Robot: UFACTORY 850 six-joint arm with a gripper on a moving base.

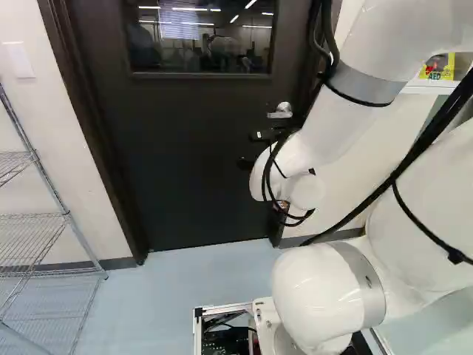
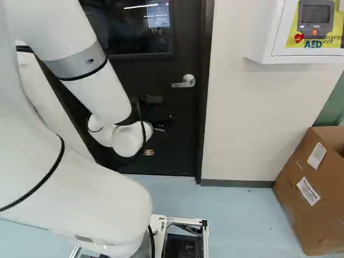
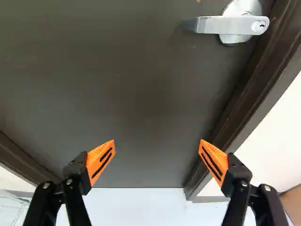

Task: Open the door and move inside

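Note:
The dark door (image 1: pixel 185 140) stands closed in its frame, a window in its upper part. Its silver lever handle (image 2: pixel 184 81) is level, near the frame; the left base view shows the same handle (image 1: pixel 281 111). My gripper (image 2: pixel 163 123) is in front of the door and lower than the handle in the right base view, its fingertips hard to make out there. In the wrist view the gripper (image 3: pixel 157 144) is open with nothing between its orange pads. The handle (image 3: pixel 235 23) lies ahead of it, off toward the side of the right-hand finger, and touches neither finger.
The dark door frame (image 3: pixel 256 89) runs beside the handle. A wire shelf (image 1: pixel 37 214) stands by the wall left of the door. Right of the door are a pale wall (image 2: pixel 242 118), a white AED cabinet (image 2: pixel 263 32) and a cardboard box (image 2: pixel 301 188) on the floor.

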